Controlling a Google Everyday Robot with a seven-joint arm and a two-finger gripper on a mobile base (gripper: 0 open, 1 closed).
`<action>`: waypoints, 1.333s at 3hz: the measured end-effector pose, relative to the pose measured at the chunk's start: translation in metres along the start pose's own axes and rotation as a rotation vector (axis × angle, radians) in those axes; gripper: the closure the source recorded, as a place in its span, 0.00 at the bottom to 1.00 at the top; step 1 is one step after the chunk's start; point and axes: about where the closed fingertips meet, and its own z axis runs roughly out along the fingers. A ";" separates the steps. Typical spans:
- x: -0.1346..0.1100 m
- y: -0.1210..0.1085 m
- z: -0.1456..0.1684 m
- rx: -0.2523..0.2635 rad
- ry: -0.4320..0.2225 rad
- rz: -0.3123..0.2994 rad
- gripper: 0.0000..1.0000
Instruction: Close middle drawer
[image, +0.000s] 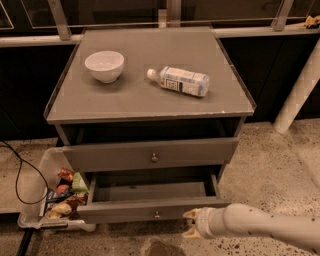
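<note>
While the middle drawer (125, 212) stood pulled well out of the cabinet, its bare inside showing, the end effector (190, 224) hung low at the right end of the drawer's front, just past the small knob (157, 215). Its two fingers (189, 215) were spread apart and held nothing. The upper one seemed to touch the front's lower right edge, though the view did not settle that. The white arm (260, 232) ran in from the lower right, above the speckled floor (260, 165). Over the open drawer sat the top drawer (110, 155), taller-fronted, with a bigger knob (154, 158). On the cabinet's surface (150, 100) a white bowl (104, 65) stood upright at the left. A plastic bottle (179, 81) lay on its side to the right, well apart from the bowl, with its cap toward it. Beside the cabinet's lower left, a clear bin (50, 225) held snack packets, and a black cable (16, 172) looped near it.
</note>
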 end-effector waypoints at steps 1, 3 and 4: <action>0.025 -0.051 -0.027 0.087 -0.052 0.050 0.73; 0.045 -0.154 -0.039 0.243 -0.052 0.091 1.00; 0.051 -0.183 -0.022 0.270 -0.057 0.092 1.00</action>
